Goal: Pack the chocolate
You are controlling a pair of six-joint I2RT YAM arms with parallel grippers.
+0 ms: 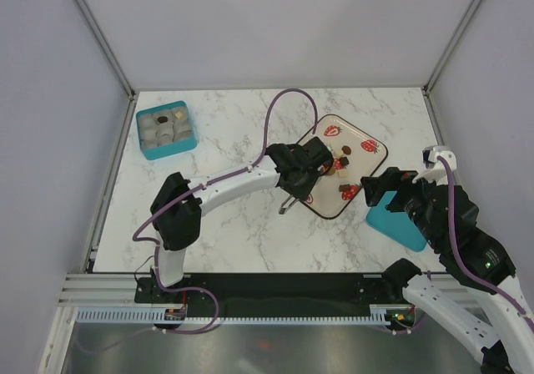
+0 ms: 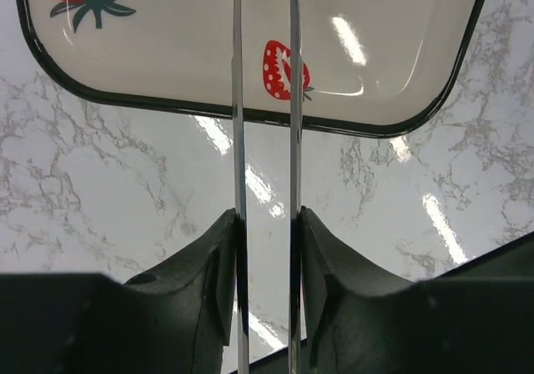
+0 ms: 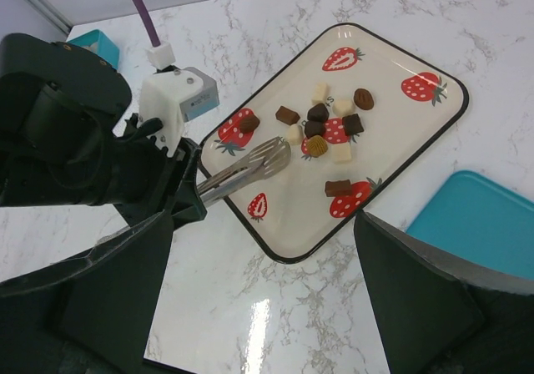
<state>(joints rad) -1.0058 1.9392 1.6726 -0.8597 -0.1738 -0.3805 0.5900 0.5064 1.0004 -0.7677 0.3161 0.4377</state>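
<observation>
From above, the left gripper [image 1: 309, 174] holds the tongs [image 1: 289, 204] pointing right at the chocolate [image 1: 340, 172] on the tray [image 1: 321, 213]. Its wrist view shows the tongs' arms squeezed close, a thin gap between. The right wrist view shows the tips holding a chocolate, more just past them.

The overhead camera looked down on the white marble table [image 1: 225, 232]. Both wrist cameras shared the black-rimmed, strawberry-printed tray [image 3: 292, 219], the left closer.
</observation>
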